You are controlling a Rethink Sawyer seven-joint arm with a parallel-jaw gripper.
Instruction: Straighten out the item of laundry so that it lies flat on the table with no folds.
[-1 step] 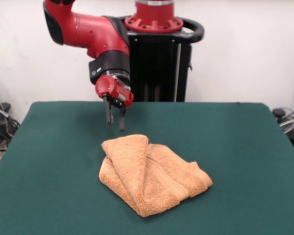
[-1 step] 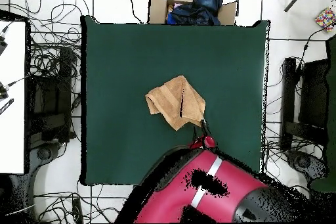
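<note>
The towel (image 1: 149, 174) sits near the middle of the green worktop (image 1: 49, 161), folded over on itself, one flap laid diagonally across the rest, so it is a thick bundle and nowhere near flat. In the front view its long axis runs from the upper left corner down toward the lower right. And there is the claw (image 1: 115, 117), hanging just beyond that upper left corner, on the robot's side of the cloth, clear of it and not touching. Its two dark fingers (image 1: 108, 111) stand fully open and hold nothing. From above, the towel (image 2: 174, 102) lies just past the claw (image 2: 205, 129), close by. The nearest corner looks like the one to take. Open green felt on every side, edges well away, plenty of room to spread.
</note>
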